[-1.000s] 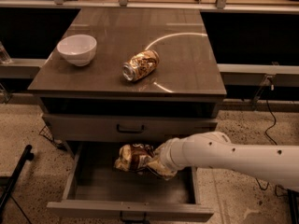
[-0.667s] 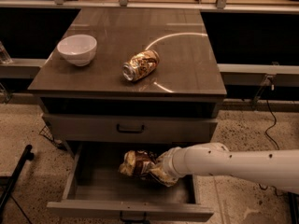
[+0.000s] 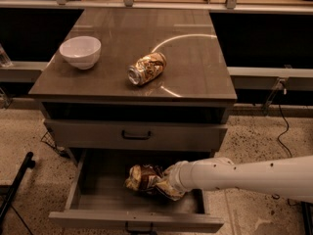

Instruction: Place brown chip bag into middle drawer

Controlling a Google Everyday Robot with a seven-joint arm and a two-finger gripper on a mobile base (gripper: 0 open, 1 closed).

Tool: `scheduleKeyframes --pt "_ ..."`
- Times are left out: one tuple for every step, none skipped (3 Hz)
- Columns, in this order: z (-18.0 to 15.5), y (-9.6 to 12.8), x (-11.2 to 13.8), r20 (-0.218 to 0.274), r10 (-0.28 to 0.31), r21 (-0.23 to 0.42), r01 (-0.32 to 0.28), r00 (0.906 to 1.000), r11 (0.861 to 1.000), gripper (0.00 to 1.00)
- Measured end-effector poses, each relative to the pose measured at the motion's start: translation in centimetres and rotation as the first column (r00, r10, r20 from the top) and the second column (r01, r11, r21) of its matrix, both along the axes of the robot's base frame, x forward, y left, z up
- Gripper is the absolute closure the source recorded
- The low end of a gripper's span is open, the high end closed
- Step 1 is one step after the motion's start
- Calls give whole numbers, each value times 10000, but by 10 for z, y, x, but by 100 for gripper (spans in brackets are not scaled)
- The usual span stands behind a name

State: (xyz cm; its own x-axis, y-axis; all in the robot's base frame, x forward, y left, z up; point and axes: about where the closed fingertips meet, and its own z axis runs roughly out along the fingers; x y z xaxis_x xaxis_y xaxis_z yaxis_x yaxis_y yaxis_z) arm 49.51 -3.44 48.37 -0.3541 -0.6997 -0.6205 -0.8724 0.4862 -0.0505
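The brown chip bag, wrinkly foil in brown, cream and yellow, is inside the open middle drawer, low over its floor near the middle. My gripper reaches in from the right on a white arm. It is opening at the bag's right end, and the foil hides most of its fingers. The drawer is pulled out below a closed drawer front with a black handle.
On the cabinet top a white bowl stands at the left and a dented brown-and-gold can lies on its side in the middle. A black pole leans at the lower left. A cable hangs at the right.
My gripper and the chip bag have moved down and a little forward, deeper into the open drawer. The bowl and can have not moved.
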Motion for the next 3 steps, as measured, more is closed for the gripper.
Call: scheduleKeyframes --pt "-8 3 -2 -12 76 -11 -76 10000 10000 22" --pt "-10 5 -3 -27 140 11 -140 9999 9999 23" --pt "-3 5 -5 70 166 63 -167 9998 9998 28"
